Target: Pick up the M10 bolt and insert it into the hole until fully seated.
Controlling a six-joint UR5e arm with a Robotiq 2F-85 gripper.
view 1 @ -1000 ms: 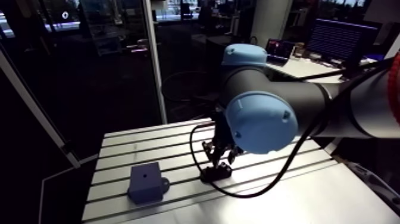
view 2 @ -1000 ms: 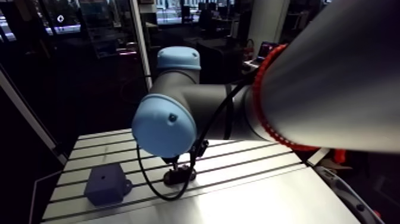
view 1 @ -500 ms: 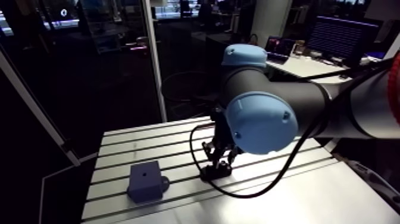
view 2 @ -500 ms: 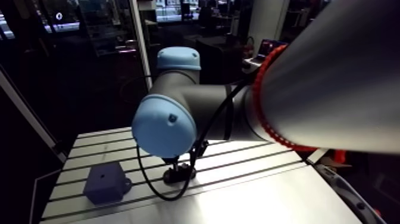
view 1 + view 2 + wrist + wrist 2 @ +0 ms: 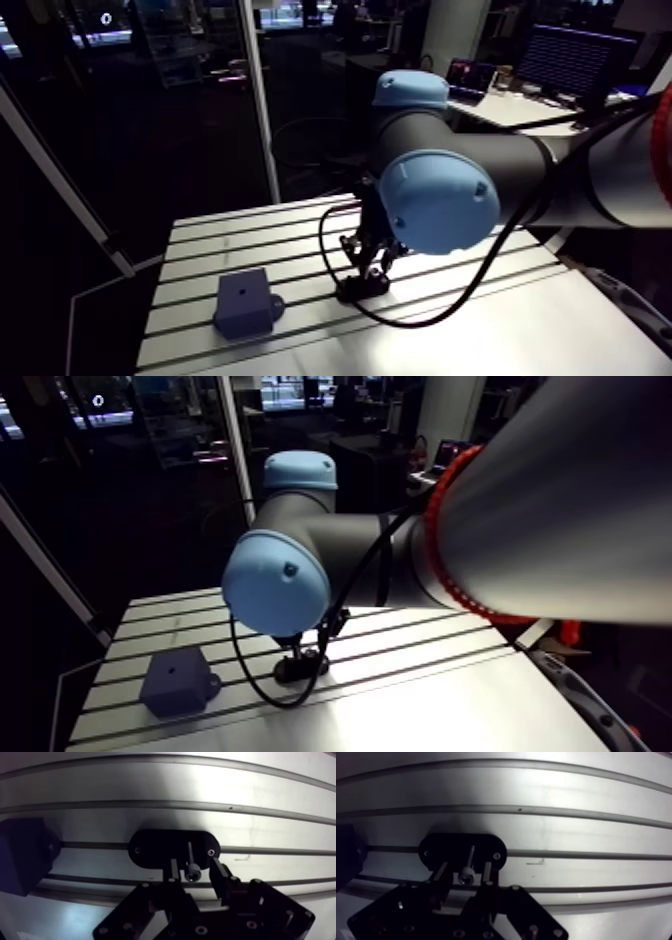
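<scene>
Straddles the head of the M10 bolt (image 5: 192, 872) with jaws spread, a gap on each side, shank pointing straight ahead of them over the black oval holder (image 5: 150, 847) on the slotted desk (image 5: 200, 782), and likely needs only a straight close before carrying sideways to the dark block (image 5: 22, 857) and its hole (image 5: 243, 292).

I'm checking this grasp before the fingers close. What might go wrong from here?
1. The gripper is open astride the slim bolt standing in its black holder; an off-centre close could tip it or grip it askew.
2. The dark block with the hole stands apart on the table; a bolt held askew might jam at that small hole instead of seating.
</scene>
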